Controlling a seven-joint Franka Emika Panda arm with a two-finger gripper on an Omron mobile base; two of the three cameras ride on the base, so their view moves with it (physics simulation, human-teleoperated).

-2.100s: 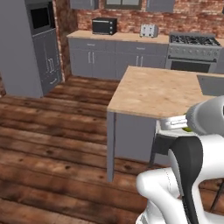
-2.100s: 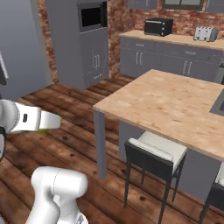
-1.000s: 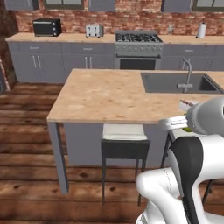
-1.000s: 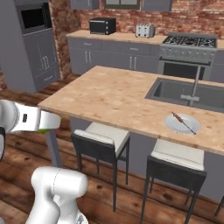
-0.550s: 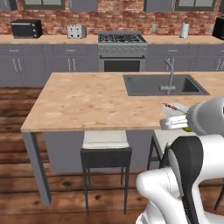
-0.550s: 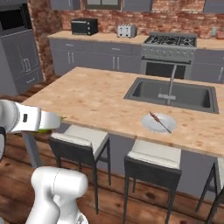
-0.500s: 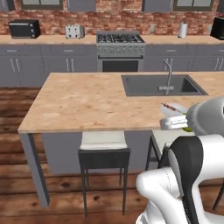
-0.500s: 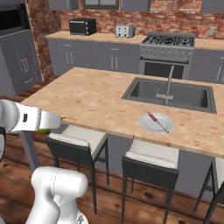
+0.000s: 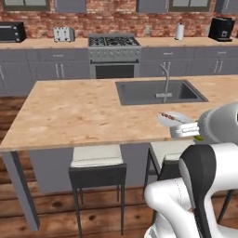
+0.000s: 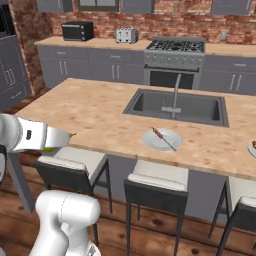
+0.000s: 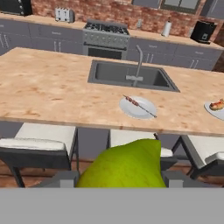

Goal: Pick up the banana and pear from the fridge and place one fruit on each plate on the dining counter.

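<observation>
The whole scene has slid sideways across both base views over the last 2 seconds. That is the base turning to its right, not the things moving. Earlier the bare wooden corner faced the robot; now the sink (image 9: 158, 91) and its faucet (image 10: 174, 92) sit nearly straight ahead.

A plate (image 11: 138, 106) with a thin brown skewer (image 11: 139, 105) lies on the wooden top just in front of the sink, near the front edge. A 2nd plate (image 11: 215, 108), carrying a brown lumpy food item (image 11: 216, 104), sits farther right at the edge of the hand view. Judging from this, the robot has arrived where a fruit can be set down, and the carrying leg looks almost done.

The pear (image 11: 127, 166) is yellow-green and fills the lower middle of the hand view, held between the 2 dark fingertips (image 11: 61, 178). The claw (image 11: 118, 178) is clamped on the pear.

The arm is folded close to the body, with the forearm level and the hand held out short of the surface's front edge, above the cushioned stools (image 10: 157, 182). In the right base view a sliver of green shows at the tip of the white forearm. The hand points forward and slightly down toward the skewer plate.

The next move would likely be a reach forward over the edge to that plate.
</observation>
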